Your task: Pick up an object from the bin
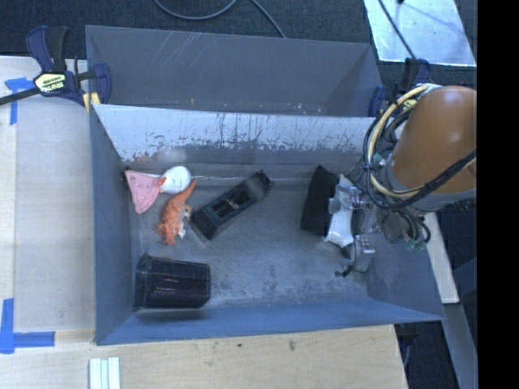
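1. The gripper (pixel 350 254) hangs low at the right side of the bin (pixel 243 132) — if it is wide or narrow, I cannot tell.
2. A black block (pixel 316 199) lies just beside it, toward the back-left — its long axis points to the back wall.

At the right of the frame, the wrist wears a smooth, rounded orange-brown cover (pixel 438 136). Yellow, black and white cables (pixel 379 140) loop along its left side. Below them is the claw (pixel 353 254), pale grey metal with dark fittings.

Arm (pixel 430 140) from right, end effector (pixel 350 258) pointing down.
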Available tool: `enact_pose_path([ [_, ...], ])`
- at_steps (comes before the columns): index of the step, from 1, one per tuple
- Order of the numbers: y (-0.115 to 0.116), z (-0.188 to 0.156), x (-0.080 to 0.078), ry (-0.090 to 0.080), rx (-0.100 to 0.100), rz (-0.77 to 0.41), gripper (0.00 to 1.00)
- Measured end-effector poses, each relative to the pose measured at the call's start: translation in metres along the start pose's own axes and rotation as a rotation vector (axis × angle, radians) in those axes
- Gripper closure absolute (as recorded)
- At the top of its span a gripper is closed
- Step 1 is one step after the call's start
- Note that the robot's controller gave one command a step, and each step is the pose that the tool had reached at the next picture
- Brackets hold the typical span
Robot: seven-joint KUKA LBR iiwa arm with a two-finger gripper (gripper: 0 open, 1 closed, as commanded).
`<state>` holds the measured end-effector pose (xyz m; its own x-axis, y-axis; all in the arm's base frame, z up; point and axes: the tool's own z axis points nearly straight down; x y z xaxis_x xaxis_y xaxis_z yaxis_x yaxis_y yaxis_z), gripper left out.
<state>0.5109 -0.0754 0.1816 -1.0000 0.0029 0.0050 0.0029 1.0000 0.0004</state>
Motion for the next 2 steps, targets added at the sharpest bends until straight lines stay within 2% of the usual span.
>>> enact_pose_path([
  [1,0.0,-0.005,-0.002,-0.008,0.001,-0.002,0.0],
  [2,-0.028,0.024,-0.051,-0.01,0.002,-0.11,0.0],
])
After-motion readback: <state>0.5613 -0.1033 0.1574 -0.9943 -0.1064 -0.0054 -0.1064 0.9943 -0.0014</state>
